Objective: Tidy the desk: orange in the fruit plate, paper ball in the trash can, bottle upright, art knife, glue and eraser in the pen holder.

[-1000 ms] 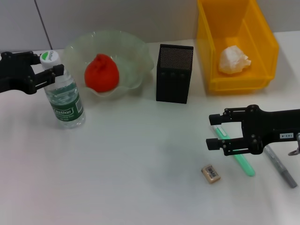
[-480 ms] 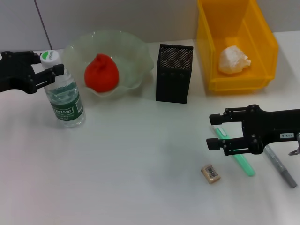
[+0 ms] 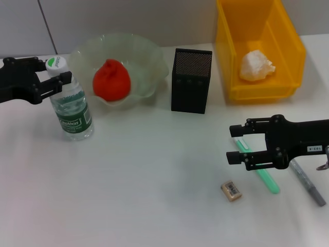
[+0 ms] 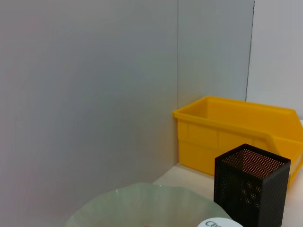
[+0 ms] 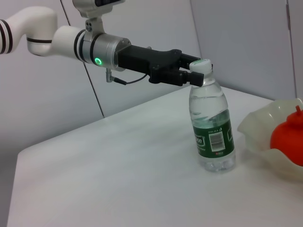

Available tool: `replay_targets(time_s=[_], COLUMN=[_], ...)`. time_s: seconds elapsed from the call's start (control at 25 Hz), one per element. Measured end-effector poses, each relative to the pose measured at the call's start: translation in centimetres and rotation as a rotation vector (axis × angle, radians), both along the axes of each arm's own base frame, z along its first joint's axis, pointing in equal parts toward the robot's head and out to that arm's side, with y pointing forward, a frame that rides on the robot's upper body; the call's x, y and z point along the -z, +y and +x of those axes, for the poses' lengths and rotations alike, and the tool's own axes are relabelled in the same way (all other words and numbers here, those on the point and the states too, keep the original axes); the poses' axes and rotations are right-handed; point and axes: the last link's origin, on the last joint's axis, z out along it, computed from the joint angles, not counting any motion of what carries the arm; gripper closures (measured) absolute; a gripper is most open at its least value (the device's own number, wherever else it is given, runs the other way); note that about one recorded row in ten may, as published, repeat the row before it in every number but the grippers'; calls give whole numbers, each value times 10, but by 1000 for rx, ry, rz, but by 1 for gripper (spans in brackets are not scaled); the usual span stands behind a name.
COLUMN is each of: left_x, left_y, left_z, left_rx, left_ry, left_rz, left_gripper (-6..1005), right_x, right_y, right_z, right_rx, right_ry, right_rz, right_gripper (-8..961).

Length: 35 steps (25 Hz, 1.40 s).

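Note:
The bottle [image 3: 72, 105] stands upright at the left of the table, with my left gripper [image 3: 55, 71] shut on its neck just under the cap. The right wrist view shows that grip on the bottle [image 5: 212, 127] by the left gripper [image 5: 191, 76]. The orange [image 3: 111, 80] lies in the fruit plate [image 3: 150, 62]. The paper ball [image 3: 256, 66] is inside the trash can [image 3: 262, 92]. The pen holder [image 3: 191, 80] stands between them. My right gripper [image 3: 230, 144] hovers open over a green stick [image 3: 267, 177], beside a grey pen-shaped tool [image 3: 308, 184]; which is knife or glue I cannot tell. The eraser [image 3: 231, 190] lies nearby.
The left wrist view shows the trash can [image 4: 236, 127], the pen holder [image 4: 251, 189] and the fruit plate's rim [image 4: 142, 198] against a grey wall. The orange [image 5: 288, 142] and fruit plate [image 5: 258, 132] stand close behind the bottle.
The bottle's cap and my left gripper have hardly shifted. The right arm has not moved.

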Motion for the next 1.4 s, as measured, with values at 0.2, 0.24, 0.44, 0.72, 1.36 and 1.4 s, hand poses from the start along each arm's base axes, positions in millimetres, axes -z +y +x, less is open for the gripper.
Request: replay_targets(time_s=[0.2, 0.24, 0.44, 0.72, 1.36, 1.4], left_x=[0, 1, 3, 3, 4, 4], left_y=[0, 0, -1, 0, 1, 1], left_z=[0, 0, 1, 3, 2, 2], left_rx=[1, 1, 8, 11, 7, 6], left_ry=[3, 4, 7, 4, 10, 10], left_rz=[-1, -2, -9, -2, 2, 2], left_gripper=[537, 537, 537, 536, 250, 240], right_x=[0, 0, 0, -1, -1, -1], right_y=[0, 0, 0, 0, 1, 1], right_z=[0, 0, 0, 0, 0, 0], right_rx=[0, 0, 0, 4, 6, 6], right_ry=[0, 0, 0, 0, 0, 0], right_rz=[0, 0, 0, -1, -2, -2], right_gripper=[224, 224, 224, 224, 224, 224])
